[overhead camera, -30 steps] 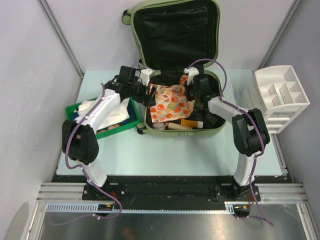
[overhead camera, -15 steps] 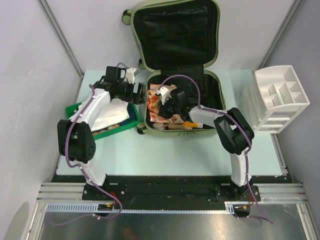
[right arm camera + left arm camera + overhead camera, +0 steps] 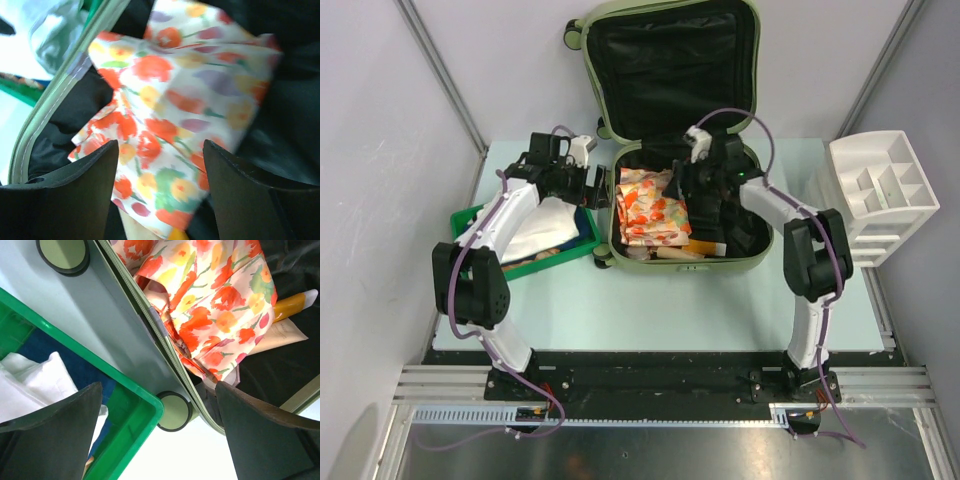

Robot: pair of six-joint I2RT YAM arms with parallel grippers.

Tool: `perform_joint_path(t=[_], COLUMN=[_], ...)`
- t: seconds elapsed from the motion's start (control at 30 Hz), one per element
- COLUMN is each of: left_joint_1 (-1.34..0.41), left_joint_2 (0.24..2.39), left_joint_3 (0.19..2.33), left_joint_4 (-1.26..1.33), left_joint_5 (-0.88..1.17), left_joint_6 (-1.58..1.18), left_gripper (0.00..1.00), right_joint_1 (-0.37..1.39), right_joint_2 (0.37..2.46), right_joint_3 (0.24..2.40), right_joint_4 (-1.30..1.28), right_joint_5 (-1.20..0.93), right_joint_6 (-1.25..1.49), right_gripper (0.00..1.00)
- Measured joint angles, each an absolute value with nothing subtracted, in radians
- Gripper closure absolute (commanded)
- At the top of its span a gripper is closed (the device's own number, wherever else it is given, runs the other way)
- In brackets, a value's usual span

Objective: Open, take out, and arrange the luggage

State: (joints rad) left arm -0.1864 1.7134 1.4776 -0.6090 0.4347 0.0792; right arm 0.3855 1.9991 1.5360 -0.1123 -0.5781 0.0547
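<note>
the luggage (image 3: 588,90) lies open at the far side of the table (image 3: 720,300), lid upright for reaching in. the right gripper (image 3: 160,145) hangs spread and empty over the floral cloth (image 3: 650,205) inside, likely to grasp it; the left gripper (image 3: 157,390), jaws wide apart, hovers over its rim by the green tray (image 3: 457,220)

The left arm stretches forward, and the left gripper (image 3: 156,390) hangs spread wide and empty just over the left wall of the luggage (image 3: 670,70). The right arm bends inward over the luggage's open lower half, the right gripper (image 3: 160,145) pointing mostly left, jaws parted, gripping nothing
</note>
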Motion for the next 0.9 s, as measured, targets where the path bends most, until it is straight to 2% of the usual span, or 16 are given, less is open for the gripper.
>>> perform_joint_path(t=[0.17,0.47,0.6,0.73,0.9], left_joint_1=[-0.186,-0.186,-0.189,-0.202,-0.248], left_joint_2=[1.713,1.712,1.709,1.709,1.709], left_joint_3=[1.478,1.481,1.481,1.481,1.483], left_joint_4=[-0.609,-0.609,-0.609,-0.609,-0.609], left_joint_5=[0.454,0.476,0.479,0.485,0.495], left_joint_6=[0.081,0.086,0.086,0.088,0.09], left_gripper=[0.0,0.0,0.0,0.0,0.0], right_joint_1=[0.305,0.317,0.319,0.318,0.299], right_joint_2=[1.988,2.112,2.17,2.185,2.185], right_joint_3=[1.556,1.565,1.6,1.621,1.621], right_joint_4=[-0.162,-0.2,-0.203,-0.204,-0.203], right_joint_5=[-0.566,-0.565,-0.572,-0.587,-0.607], right_joint_6=[0.106,0.196,0.221,0.244,0.267], right_gripper=[0.33,0.32,0.37,0.31,0.32])
